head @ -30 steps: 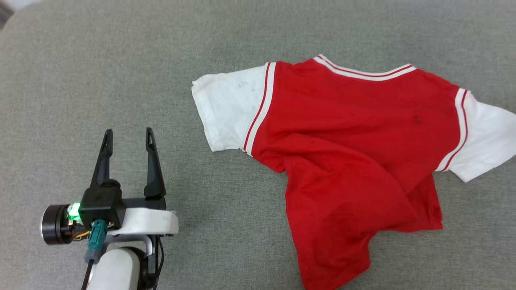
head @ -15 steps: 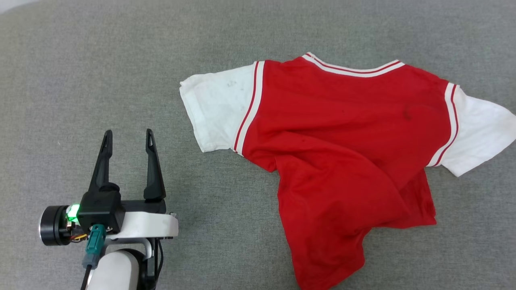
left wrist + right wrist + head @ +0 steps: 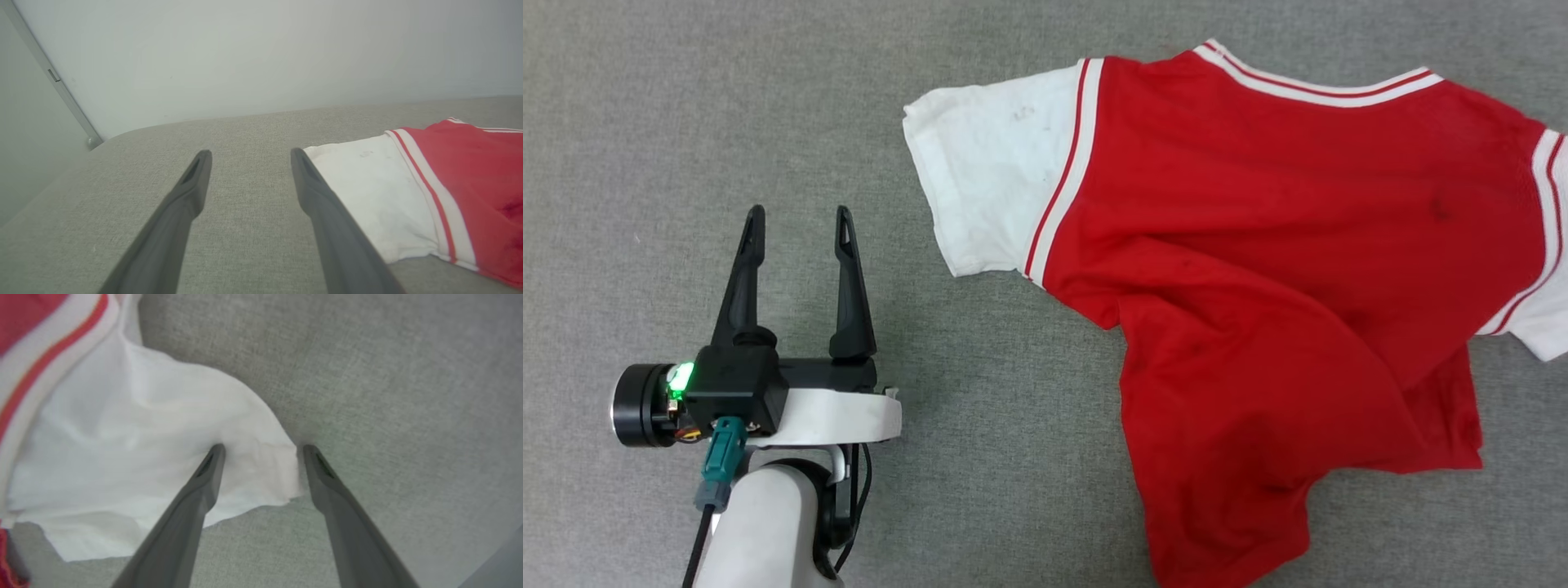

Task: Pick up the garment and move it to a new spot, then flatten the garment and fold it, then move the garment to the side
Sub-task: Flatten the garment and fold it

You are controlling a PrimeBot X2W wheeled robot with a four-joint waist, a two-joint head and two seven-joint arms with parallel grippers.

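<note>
Head: camera has shifted but the shirt [image 3: 1258,269] hasn't moved, still rumpled on the grey pad [image 3: 1013,474], left gripper [image 3: 800,211] spread wide left of its sleeve [image 3: 988,188]; left wrist: same; right wrist: right gripper [image 3: 264,447] fingers apart, straddling the other sleeve [image 3: 143,428] at its edge, so flattening is pending.

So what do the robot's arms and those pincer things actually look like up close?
The left end effector and right end effector each have two long, dark, tapering fingers, slotted near the tips. On the left, a black block carries a green light and a teal plug with a black cable, mounted on a white bracket and pale rounded forearm.
</note>
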